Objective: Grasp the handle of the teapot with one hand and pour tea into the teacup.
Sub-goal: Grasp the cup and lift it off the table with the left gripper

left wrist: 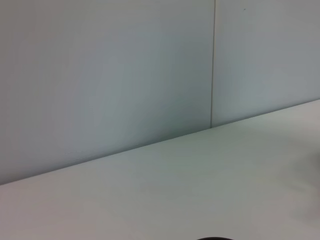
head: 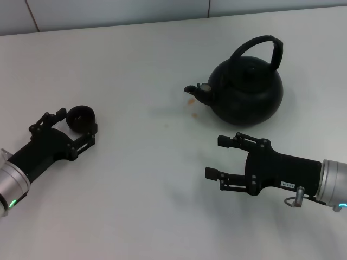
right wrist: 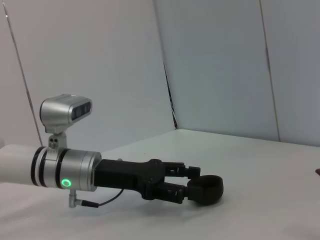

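The teapot [head: 246, 92] stands upright at the table's far right, its stubby spout [head: 195, 91] pointing left and the arched handle [head: 265, 46] over its lid. In front of it, apart from it, my right gripper [head: 215, 157] lies low over the table, open and holding nothing. At the left, the small black teacup [head: 80, 118] sits on the table between the spread fingers of my left gripper [head: 77, 121], which is open around it. The right wrist view shows the same left gripper [right wrist: 187, 181] with the teacup [right wrist: 206, 189] at its fingertips.
Two small orange stains [head: 191, 101] mark the white table [head: 152, 179] just in front of the spout. A pale wall [head: 162, 8] runs behind the table's far edge. A dark sliver [left wrist: 215, 238] shows at the edge of the left wrist view.
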`<state>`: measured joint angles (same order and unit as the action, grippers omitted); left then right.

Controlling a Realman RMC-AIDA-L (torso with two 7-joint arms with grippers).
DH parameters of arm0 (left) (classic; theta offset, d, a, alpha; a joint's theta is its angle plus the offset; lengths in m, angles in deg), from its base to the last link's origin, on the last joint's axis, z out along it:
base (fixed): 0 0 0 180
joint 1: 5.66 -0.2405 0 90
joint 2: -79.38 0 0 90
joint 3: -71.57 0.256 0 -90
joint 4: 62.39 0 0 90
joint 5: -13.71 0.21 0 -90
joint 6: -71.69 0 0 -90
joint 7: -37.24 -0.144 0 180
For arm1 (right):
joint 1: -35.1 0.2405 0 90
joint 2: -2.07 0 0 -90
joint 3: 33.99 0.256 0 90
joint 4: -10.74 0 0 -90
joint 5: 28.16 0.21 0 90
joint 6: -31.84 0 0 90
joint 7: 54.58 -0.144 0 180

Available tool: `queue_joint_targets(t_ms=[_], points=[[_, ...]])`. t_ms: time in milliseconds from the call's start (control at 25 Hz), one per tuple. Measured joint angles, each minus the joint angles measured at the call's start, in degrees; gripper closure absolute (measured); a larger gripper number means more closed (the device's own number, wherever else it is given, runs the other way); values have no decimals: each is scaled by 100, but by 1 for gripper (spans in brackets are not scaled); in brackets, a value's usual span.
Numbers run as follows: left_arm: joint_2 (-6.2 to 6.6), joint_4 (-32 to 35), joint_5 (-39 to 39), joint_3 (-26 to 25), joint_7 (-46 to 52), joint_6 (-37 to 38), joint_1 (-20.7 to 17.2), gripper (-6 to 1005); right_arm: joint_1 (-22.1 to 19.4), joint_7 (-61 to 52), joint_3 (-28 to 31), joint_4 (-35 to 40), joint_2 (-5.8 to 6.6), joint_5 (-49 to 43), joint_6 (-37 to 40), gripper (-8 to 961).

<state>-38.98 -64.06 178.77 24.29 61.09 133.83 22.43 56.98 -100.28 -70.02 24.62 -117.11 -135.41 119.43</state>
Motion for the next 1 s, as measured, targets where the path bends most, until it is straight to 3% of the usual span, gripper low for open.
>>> queue_joint_targets(t_ms=[1000], points=[[-9,-277,-10,-157,-66,-653,135,164,0,-3,0,-9,-9,3,71,120]])
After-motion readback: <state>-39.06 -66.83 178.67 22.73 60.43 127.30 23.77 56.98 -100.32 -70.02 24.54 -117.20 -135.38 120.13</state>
